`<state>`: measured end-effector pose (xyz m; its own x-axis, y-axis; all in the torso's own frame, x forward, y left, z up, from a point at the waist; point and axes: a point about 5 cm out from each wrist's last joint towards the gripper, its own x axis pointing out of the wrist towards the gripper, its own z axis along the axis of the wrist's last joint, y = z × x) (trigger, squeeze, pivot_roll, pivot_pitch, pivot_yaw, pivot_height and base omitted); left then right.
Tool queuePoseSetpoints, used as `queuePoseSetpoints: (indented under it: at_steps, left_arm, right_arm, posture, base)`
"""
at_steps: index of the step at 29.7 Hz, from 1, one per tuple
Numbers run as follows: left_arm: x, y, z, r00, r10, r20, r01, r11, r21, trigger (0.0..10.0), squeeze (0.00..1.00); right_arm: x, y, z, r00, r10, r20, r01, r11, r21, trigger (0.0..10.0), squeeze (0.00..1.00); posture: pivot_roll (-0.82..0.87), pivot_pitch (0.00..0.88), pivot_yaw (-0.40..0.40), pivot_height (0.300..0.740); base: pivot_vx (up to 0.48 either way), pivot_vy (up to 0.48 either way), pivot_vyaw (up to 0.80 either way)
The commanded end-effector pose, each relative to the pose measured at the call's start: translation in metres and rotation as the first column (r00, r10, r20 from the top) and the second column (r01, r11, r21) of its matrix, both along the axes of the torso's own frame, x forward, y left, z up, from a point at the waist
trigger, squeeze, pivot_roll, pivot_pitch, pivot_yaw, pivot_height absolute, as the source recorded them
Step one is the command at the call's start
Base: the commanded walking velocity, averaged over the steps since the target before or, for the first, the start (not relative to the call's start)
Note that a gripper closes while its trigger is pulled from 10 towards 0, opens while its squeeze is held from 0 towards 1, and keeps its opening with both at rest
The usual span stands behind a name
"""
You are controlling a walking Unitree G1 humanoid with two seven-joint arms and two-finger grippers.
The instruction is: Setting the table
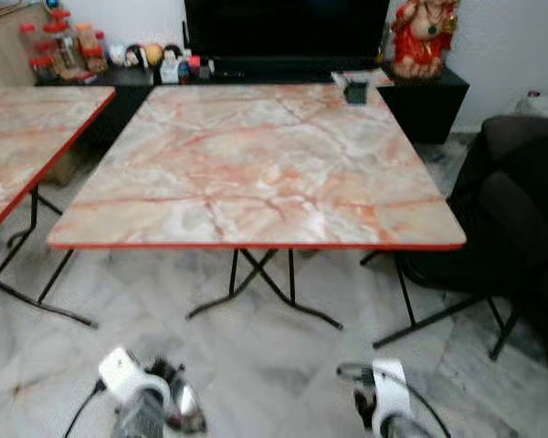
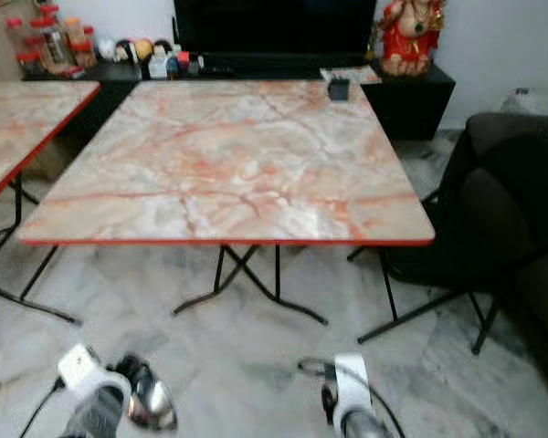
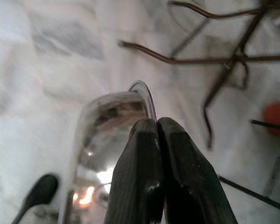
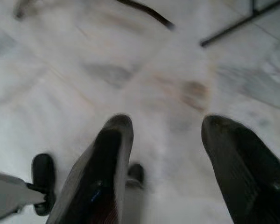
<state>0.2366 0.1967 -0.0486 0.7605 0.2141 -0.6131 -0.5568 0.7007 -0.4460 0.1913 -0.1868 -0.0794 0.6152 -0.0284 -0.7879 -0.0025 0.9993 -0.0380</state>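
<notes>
Here I am looking down from the head camera at a folding table with a marbled pink top and a red edge, standing on a pale marble floor. A small dark container sits near the table's far right corner. A second, matching table stands to the left, apart from the first, and a dark chair stands at the right. Behind the tables runs a low black cabinet bearing a television, a red and gold figurine and a row of jars.

Left gripper: low in front of the table, fingers pressed together on the rim of a shiny metal cup, which it holds above the floor.

Right gripper: also low, over bare floor, its fingers spread apart with nothing between them.
</notes>
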Motion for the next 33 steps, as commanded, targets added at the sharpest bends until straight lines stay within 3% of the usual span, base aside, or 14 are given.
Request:
queuePoseSetpoints:
  at_steps: [1, 14, 33]
  left_arm:
    - [0.0, 0.008, 0.001, 1.0, 0.013, 0.002, -0.013, 1.0, 0.021, 10.0, 0.0]
    - [-0.015, 0.02, -0.005, 0.997, 0.078, -0.017, -0.077, 0.997, 0.025, 10.0, 0.0]
    - [-0.011, 0.021, -0.003, 0.997, 0.074, -0.009, -0.074, 0.997, 0.033, 10.0, 0.0]
  right_arm:
    - [0.008, 0.003, 0.004, 1.0, 0.005, 0.026, -0.005, 1.0, 0.006, 10.0, 0.0]
    - [0.01, -0.001, 0.006, 0.999, 0.005, 0.036, -0.005, 1.0, 0.003, 10.0, 0.0]
    - [0.013, -0.001, 0.007, 0.999, -0.004, 0.038, 0.004, 1.0, 0.005, 10.0, 0.0]
  posture:
    - [-0.03, 0.0, 0.001, 0.732]
    - [-0.03, 0.0, -0.007, 0.732]
    - [-0.02, 0.0, -0.018, 0.732]
  base:
    - [0.0, 0.0, 0.0]
    - [0.0, 0.0, 0.0]
    - [0.42, 0.0, 0.0]
